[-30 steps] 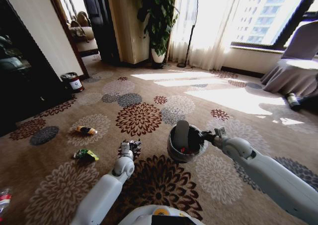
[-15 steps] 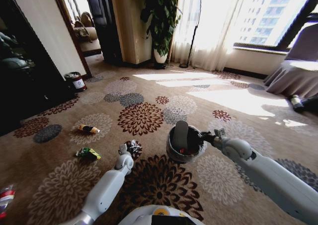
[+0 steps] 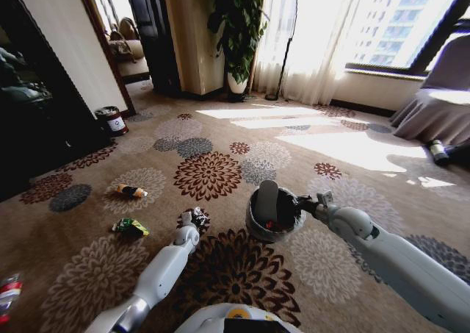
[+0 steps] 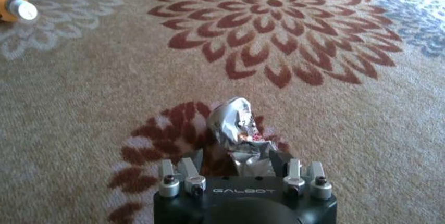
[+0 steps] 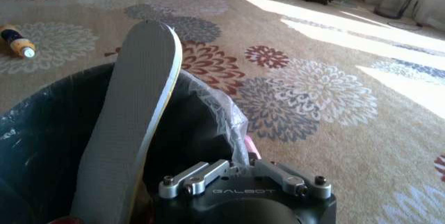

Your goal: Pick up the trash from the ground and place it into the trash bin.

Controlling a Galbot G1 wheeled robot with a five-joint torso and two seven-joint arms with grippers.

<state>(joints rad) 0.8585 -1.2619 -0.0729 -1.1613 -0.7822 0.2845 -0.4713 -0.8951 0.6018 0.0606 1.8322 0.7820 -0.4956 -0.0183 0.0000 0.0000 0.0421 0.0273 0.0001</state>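
The left gripper point(image 4: 240, 168) is seen low over the carpet point(image 3: 220, 134), its jaws spread wide on either side of a crumpled silver and red wrapper point(image 4: 238, 130), which lies on the floor between them and has not been lifted; since half a second ago the left arm has been stretched a little further out. The trash bin point(image 3: 272, 219) is held up by the right gripper point(image 5: 240, 174), shut on its rim, just as before. An orange bottle point(image 3: 130, 192) and a green packet point(image 3: 131, 227) are left lying well off from the left jaws.
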